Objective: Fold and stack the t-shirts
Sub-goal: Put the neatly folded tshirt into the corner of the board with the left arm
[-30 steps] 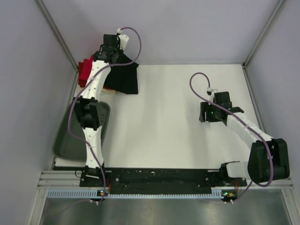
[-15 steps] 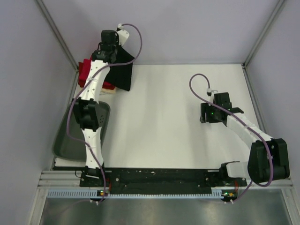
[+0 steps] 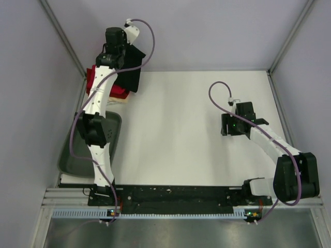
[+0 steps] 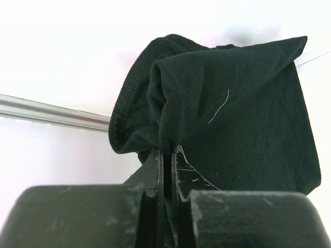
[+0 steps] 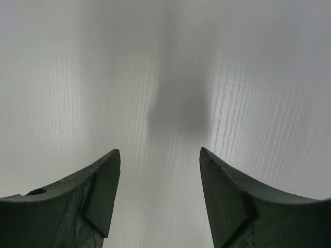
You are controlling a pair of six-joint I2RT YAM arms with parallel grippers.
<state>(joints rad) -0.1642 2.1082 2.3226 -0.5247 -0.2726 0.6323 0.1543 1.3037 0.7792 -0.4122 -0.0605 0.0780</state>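
Jaws wide, empty on R gripper [image 5: 159, 155], hovering mid-right of table [image 3: 181, 155]. Farther back, pinched tight on black shirt [image 4: 232, 129] by L gripper [image 4: 166, 152], held up over far-left corner. Hanging bunched below jaws; red stack [image 3: 120, 93] just beneath, leftward. L arm farther back; prob. lower onto stack next.

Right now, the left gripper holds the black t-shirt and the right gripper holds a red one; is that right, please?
Not quite: the right wrist view shows the right gripper open and empty. The left gripper does hold the black t-shirt.
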